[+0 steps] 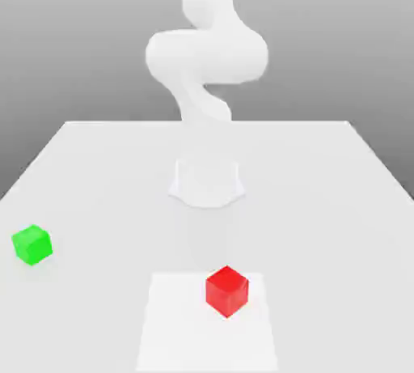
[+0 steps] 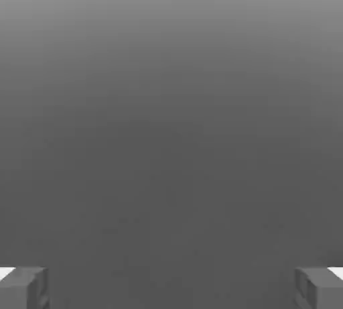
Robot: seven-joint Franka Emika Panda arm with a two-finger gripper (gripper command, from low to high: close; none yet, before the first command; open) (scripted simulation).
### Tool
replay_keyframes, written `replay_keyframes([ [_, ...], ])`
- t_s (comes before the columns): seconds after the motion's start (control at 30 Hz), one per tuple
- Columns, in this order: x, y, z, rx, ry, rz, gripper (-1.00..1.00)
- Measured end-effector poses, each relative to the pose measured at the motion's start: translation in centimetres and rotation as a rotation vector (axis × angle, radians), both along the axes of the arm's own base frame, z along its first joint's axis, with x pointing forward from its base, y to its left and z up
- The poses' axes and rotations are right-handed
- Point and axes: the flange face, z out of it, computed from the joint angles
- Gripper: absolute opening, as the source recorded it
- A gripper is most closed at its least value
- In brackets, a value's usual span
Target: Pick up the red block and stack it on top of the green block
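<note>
The smooth red block (image 1: 226,290), a plain cube, sits on a paler square patch (image 1: 174,323) of the matte white surface (image 1: 323,201). The glossy green block (image 1: 32,244) rests well apart toward the exterior view's left. The claw (image 2: 171,287) is released, fingers (image 2: 23,287) spread wide, grasping nothing.

No text, label, brand, number or sign can be read anywhere in either view. The red block (image 1: 226,290) and the green block (image 1: 32,244) have plain, unmarked faces, and the white table (image 1: 97,169) and the white arm (image 1: 206,56) carry no lettering.
</note>
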Motion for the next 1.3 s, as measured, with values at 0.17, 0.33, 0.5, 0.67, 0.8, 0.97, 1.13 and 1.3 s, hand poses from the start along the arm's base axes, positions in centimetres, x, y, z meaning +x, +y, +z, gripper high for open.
replay_keyframes([
  [0.17, 5.1, 0.6, -12.4, -0.031, 0.181, 0.173, 0.00],
  [0.33, 6.3, 2.4, -24.9, -0.093, 0.354, 0.342, 0.00],
  [0.5, 3.6, 3.9, -37.3, -0.196, 0.536, 0.523, 0.00],
  [0.67, -0.1, 3.8, -45.1, -0.295, 0.658, 0.653, 0.00],
  [0.8, 0.0, 3.8, -47.3, -0.306, 0.661, 0.665, 0.00],
  [0.97, -0.2, 3.8, -50.4, -0.304, 0.664, 0.665, 0.00],
  [1.13, -0.5, 3.8, -51.6, -0.301, 0.669, 0.664, -1.00],
  [1.3, -0.4, 3.8, -51.2, -0.302, 0.668, 0.665, -1.00],
])
